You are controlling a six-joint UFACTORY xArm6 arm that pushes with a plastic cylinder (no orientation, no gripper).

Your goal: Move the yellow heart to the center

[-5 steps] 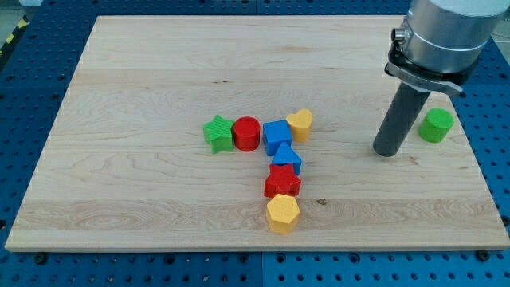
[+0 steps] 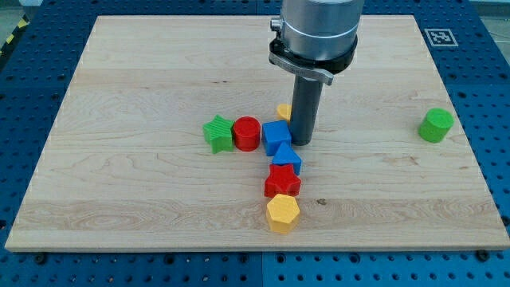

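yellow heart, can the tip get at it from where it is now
Probably yes. My tip stands right at the yellow heart, on its right in the view, with the rod covering most of it. Nothing lies between them; the blue cube sits just below the heart.

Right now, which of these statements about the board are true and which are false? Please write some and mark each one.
1. My tip stands just to the view's right of the blue cube. True.
2. The yellow heart is fully visible. False: the rod hides most of it; only a small part shows at the rod's left.
3. The green cylinder sits alone near the view's right edge. True.
4. The red cylinder lies at the view's bottom of the column. False: the yellow hexagon is lowest.
5. The green star is at the view's left end of the row. True.
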